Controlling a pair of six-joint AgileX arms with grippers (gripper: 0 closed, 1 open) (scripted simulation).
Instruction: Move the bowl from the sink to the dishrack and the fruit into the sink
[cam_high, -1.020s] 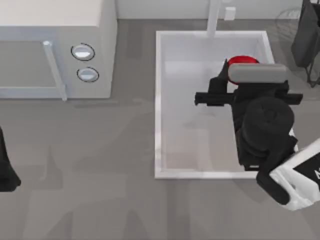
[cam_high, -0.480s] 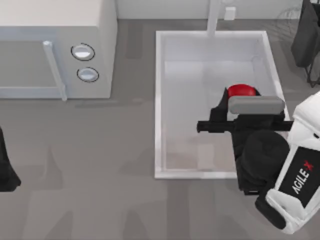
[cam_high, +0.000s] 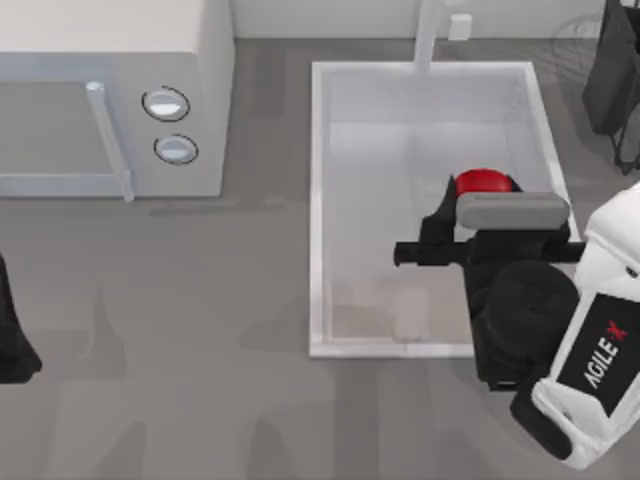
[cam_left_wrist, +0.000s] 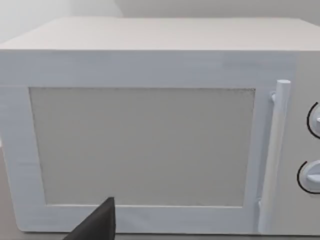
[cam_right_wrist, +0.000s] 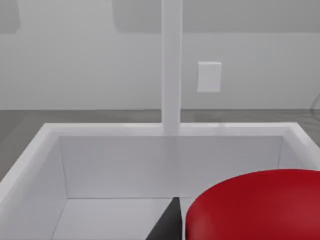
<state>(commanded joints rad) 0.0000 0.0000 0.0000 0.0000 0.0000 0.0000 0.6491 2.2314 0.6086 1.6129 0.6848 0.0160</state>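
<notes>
Nothing moved lately: right jaws (cam_high: 478, 196) grip the fruit (cam_high: 484, 183) over the sink (cam_high: 318, 200).

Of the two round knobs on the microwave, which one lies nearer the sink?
The lower knob, the one closer to the table's front in the top view. It sits slightly further right than the upper knob, so closer to the sink.

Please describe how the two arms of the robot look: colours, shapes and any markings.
The right arm has a glossy white rounded shell bearing a black panel with white "AGILE" lettering and a red X. Its wrist is a bulky black rounded housing carrying a grey rounded bar. The right gripper is matte black and angular. The left arm, at the table's left edge, shows as a black form.
</notes>
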